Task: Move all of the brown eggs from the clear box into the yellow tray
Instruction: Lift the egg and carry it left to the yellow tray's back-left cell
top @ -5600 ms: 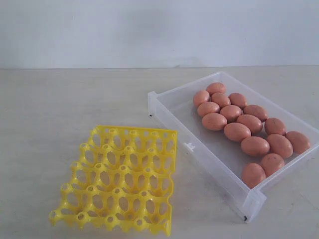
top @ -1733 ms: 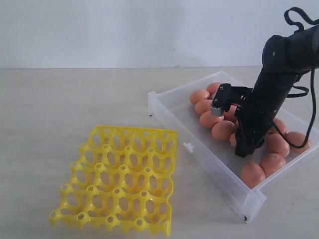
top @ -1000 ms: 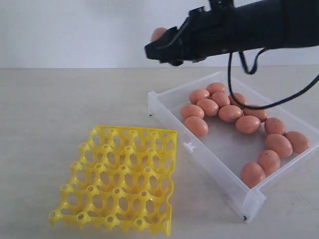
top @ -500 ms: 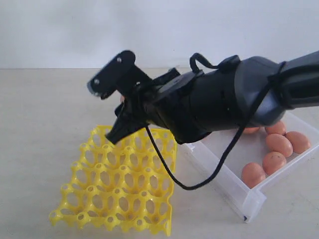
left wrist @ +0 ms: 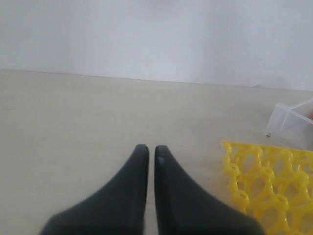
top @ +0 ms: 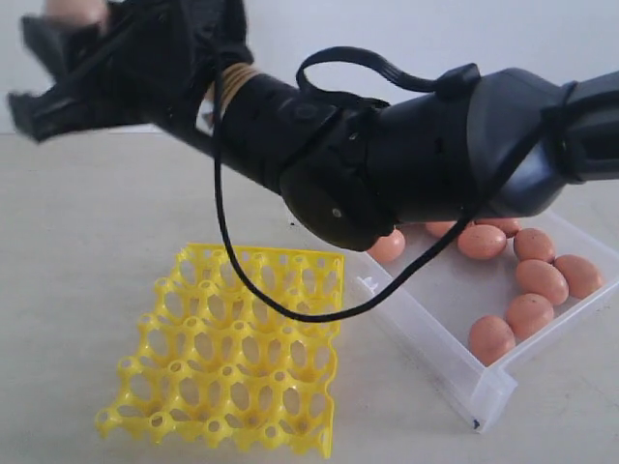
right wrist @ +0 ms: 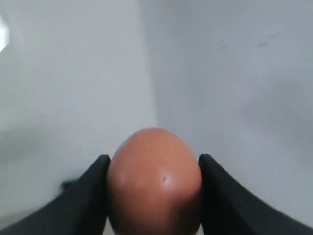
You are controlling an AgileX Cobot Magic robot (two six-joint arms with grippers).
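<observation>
My right gripper is high at the far left of the exterior view, above and behind the yellow tray, and it is shut on one of the brown eggs. The right wrist view shows that egg clamped between both black fingers, facing a pale wall. The tray's cups hold nothing. The clear box on the right holds several brown eggs; the arm hides its far part. My left gripper is shut and empty, low over bare table left of the tray.
The thick black right arm and its looping cable span the view above the tray and the box's left end. A corner of the box shows in the left wrist view. The tabletop is pale beige, with a white wall behind.
The right arm has swung left and upward with the egg, from just over the tray's back edge to high at the upper left. Some eggs in the box have moved.
</observation>
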